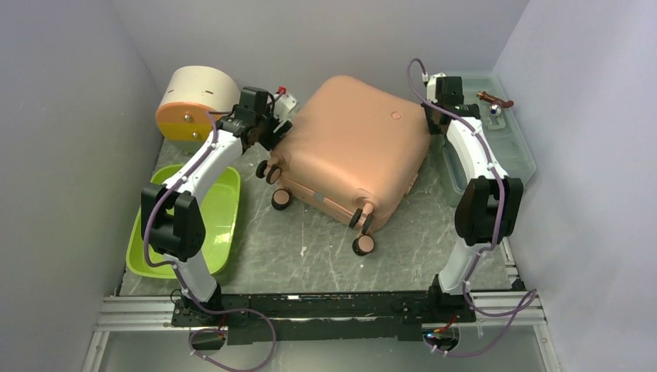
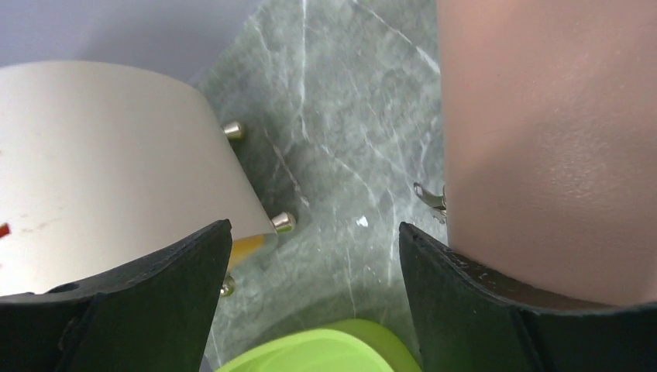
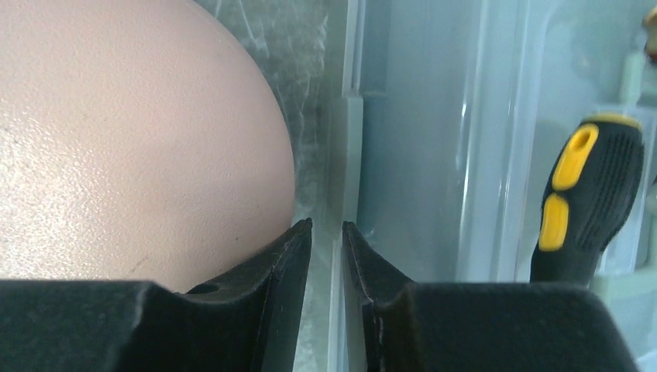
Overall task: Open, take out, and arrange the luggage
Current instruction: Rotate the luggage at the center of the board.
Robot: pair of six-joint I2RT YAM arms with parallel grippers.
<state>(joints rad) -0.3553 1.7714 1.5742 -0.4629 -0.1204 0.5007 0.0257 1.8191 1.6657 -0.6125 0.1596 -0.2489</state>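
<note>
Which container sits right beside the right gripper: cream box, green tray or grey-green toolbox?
The translucent grey-green toolbox, by the right wall. The right gripper hangs between its rim and the luggage; the other two are on the left side.

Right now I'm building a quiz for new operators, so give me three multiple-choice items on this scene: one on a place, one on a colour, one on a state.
1. Where is the green tray?
A. left of the luggage
B. on top of it
C. inside the toolbox

2. What colours are the screwdriver handle in the toolbox?
A. red and white
B. black and yellow
C. all blue

3. How does the luggage stand?
A. wide open, lining showing
B. closed, lying flat
C. upright on its wheels

Answers:
1. A: the top view shows the tray on the table by the left arm.
2. B: the right wrist view shows a black grip with yellow inlays.
3. B: the top view shows only the pink shell, wheels pointing sideways towards the front.
</note>
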